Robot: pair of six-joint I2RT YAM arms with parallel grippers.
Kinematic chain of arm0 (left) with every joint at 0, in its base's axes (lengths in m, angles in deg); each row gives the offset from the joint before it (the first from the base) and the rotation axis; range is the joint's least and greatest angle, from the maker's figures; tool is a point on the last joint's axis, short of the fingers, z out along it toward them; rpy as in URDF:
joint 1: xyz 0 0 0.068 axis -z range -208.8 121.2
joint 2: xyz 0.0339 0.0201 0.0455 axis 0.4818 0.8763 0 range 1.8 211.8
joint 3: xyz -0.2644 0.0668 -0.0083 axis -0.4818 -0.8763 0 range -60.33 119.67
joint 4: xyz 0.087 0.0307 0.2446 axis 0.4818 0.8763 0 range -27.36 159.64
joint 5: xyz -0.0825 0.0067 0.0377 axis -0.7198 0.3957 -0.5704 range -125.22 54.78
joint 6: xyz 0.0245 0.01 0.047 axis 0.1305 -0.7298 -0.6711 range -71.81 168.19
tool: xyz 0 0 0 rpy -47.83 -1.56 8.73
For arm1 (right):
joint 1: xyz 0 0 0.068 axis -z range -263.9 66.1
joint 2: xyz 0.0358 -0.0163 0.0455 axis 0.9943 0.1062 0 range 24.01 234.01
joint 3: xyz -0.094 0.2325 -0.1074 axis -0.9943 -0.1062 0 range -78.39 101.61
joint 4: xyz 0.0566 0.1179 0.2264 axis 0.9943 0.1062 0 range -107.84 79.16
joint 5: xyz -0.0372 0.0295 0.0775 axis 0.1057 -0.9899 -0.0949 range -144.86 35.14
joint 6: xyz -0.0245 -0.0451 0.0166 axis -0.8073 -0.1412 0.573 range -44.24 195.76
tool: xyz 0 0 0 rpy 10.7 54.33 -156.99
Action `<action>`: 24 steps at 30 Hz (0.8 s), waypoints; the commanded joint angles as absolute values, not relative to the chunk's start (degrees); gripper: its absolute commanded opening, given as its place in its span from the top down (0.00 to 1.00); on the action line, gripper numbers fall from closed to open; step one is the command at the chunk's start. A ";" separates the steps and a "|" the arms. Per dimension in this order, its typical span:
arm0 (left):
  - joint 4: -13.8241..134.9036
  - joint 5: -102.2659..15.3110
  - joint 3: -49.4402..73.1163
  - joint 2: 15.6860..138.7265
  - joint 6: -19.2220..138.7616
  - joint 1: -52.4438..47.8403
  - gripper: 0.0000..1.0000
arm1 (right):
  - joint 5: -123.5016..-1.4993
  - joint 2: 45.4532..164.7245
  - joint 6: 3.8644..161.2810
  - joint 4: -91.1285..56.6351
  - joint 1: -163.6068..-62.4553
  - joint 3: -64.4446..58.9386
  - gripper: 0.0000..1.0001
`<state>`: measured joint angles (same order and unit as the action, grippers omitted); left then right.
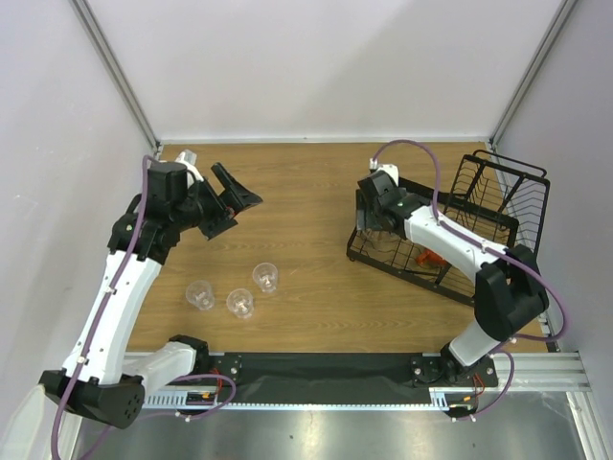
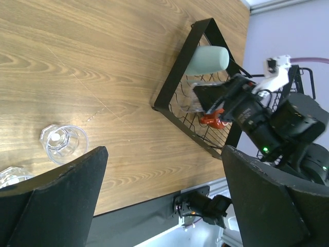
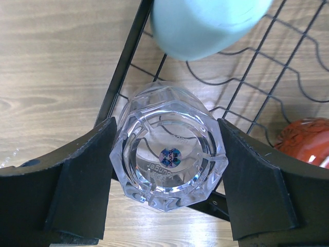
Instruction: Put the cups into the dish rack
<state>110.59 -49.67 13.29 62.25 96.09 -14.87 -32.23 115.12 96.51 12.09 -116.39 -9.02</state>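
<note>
Right gripper: the right gripper pinches a clear tumbler between its two fingers, with the base toward the wrist camera and the mouth toward the dish rack.
Held tumbler, place: over the outer corner of the rack and partly above the black frame bar, so not wholly inside. I cannot tell if it touches the wires.
Neighbours in the rack: a mint-green cup sits just beside the held tumbler, further inside the rack. An orange-red mug is near, deeper in.
Left gripper: the left gripper is spread wide and holds nothing, well apart from the rack.
Cups waiting: three clear tumblers stand on the bench, well apart from the rack and on its left-arm side.
Risk, frame bar: if the fingers let go here, the mouth may land across the bar. The tumbler could then tip outward and roll away from the rack onto the bench.
Risk, mint-green cup: a move further into the rack may push this cup, because almost no gap shows between the two.
Risk, slip: the tumbler looks smooth and faceted, so I judge it may turn or slide in the fingers if the mouth catches a wire.
Risk, fingers: the finger on the frame side is close to the bar – it may strike the bar when the gripper opens.
</note>
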 commanded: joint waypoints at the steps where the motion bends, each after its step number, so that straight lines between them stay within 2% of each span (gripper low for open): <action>1: 109.84 -52.44 14.29 63.23 94.51 -15.44 0.02 | -31.66 116.02 96.85 8.61 -117.21 -8.61 1.00; 8: 110.19 -53.85 14.55 64.90 93.28 -15.44 0.04 | -31.39 118.92 97.29 8.44 -117.39 -8.42 0.99; 15: 110.11 -54.64 14.55 65.70 92.49 -15.53 0.03 | -31.48 120.86 96.68 8.35 -117.39 -8.69 0.82; 17: 110.54 -54.73 14.64 65.96 92.22 -15.53 0.03 | -31.92 120.60 96.68 8.35 -117.57 -8.51 0.71; 18: 110.63 -54.55 14.38 66.05 91.88 -15.53 0.03 | -31.92 120.43 96.68 8.52 -117.65 -8.60 0.63; 21: 111.33 -54.46 13.59 66.92 91.26 -15.53 0.03 | -32.80 120.07 96.85 9.14 -117.83 -8.34 0.48; 22: 111.60 -54.46 13.58 67.28 91.00 -15.53 0.03 | -32.97 120.07 96.94 9.75 -117.92 -8.08 0.39; 24: 112.12 -54.38 13.41 68.24 89.77 -15.53 0.05 | -32.89 119.64 97.47 10.28 -118.09 -7.99 0.28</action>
<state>111.24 -53.50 13.29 67.12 92.57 -15.02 -32.88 120.45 96.69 10.19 -117.49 -9.18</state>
